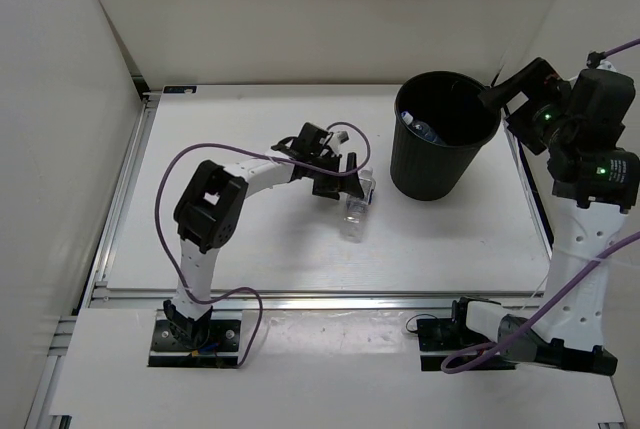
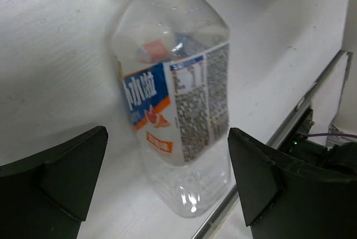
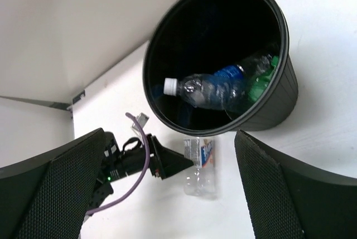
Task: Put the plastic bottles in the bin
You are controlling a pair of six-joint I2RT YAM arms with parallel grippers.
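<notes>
**Inspector:** Left pincer, state?

**Operator:** My left pincer [image 2: 167,164] stands apart. One finger sits on each side of a labelled bottle [image 2: 173,100] lying on the table just left of the bin [image 1: 430,167]. Neither finger touches it.

**Inspector:** Right pincer?

**Operator:** My right pincer [image 1: 496,97] hangs over the bin's right rim, fingers wide apart, nothing between them.

**Inspector:** Inside the bin?

**Operator:** A blue-labelled bottle with a white cap [image 3: 212,89], and beside it a green bottle [image 3: 262,74].

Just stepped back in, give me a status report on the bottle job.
Left gripper open, poised over clear bottle lying on table. Right gripper open above bin. Inside: blue-label bottle, green bottle. Nothing seen blocking.
</notes>
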